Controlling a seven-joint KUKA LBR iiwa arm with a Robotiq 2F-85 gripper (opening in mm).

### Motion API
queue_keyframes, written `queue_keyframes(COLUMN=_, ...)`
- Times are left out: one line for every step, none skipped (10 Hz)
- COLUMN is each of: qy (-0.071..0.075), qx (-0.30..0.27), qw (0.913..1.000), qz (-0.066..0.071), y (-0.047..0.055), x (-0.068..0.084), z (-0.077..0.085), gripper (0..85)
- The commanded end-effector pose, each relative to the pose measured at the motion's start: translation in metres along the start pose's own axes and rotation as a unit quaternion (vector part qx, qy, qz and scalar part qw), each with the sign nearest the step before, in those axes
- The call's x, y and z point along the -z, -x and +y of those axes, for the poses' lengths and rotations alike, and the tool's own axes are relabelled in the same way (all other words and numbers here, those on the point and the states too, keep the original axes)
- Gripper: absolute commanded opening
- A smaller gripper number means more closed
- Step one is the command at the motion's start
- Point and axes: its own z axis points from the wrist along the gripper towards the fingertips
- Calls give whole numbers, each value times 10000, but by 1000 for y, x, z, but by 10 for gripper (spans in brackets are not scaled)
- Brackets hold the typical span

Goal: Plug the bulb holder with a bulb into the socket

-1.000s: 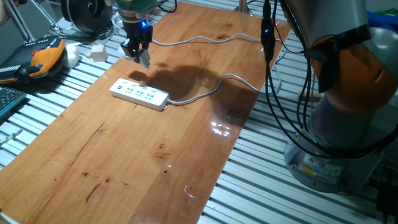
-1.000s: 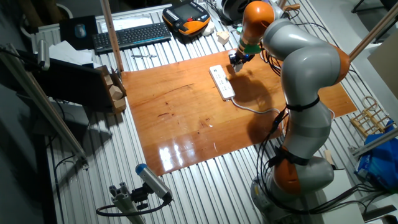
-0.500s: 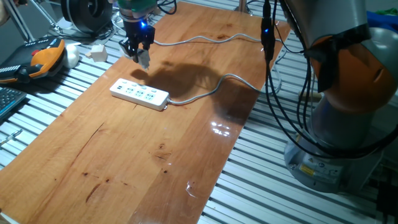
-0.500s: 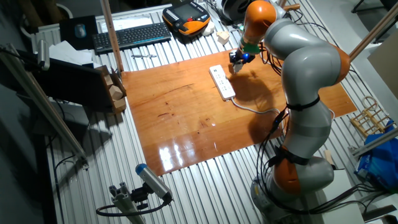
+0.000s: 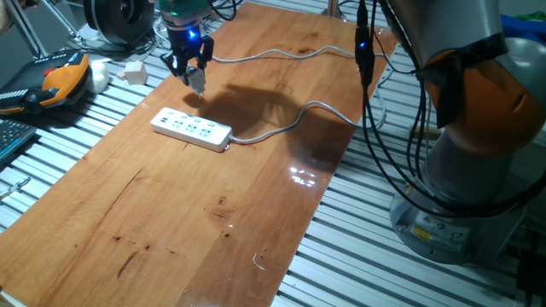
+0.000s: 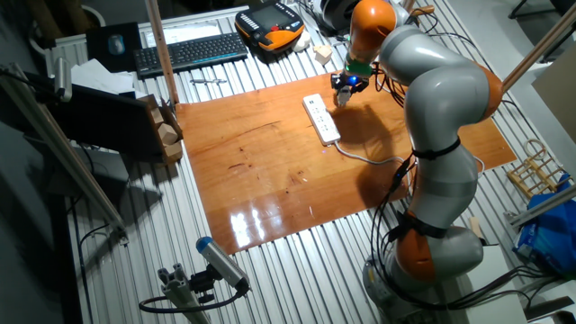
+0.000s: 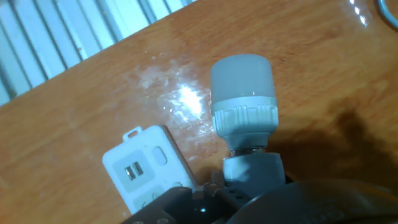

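From my station I see the gripper (image 5: 194,75) held above the wooden table (image 5: 171,222), near its far edge, pinching the bulb holder with a bulb (image 7: 244,118). In the hand view the holder's white body sits right at the fingers, with the frosted bulb pointing away from the hand over the bare wood. The socket (image 5: 191,129) lies flat on the table, below and just in front of the gripper in one fixed view, with its grey cable (image 5: 290,119) running off to the right. In the hand view the strip's end with the USB ports (image 7: 132,172) shows just left of the holder, apart from it. The other fixed view puts the gripper (image 6: 345,84) just beside the strip's far end (image 6: 321,117).
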Motion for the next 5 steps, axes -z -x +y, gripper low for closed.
queue_keyframes(qy=-36, qx=-922, qw=9957, qz=2, y=0, x=0, z=0, gripper=0)
queue_keyframes(qy=-52, qx=-1128, qw=9936, qz=37, y=0, x=0, z=0, gripper=0)
queue_keyframes(qy=-61, qx=-1198, qw=9927, qz=115, y=1, x=0, z=0, gripper=0)
queue_keyframes(qy=11, qx=-1010, qw=9947, qz=164, y=0, x=-1, z=1, gripper=0)
queue_keyframes(qy=-25, qx=-841, qw=9964, qz=138, y=0, x=-1, z=1, gripper=0)
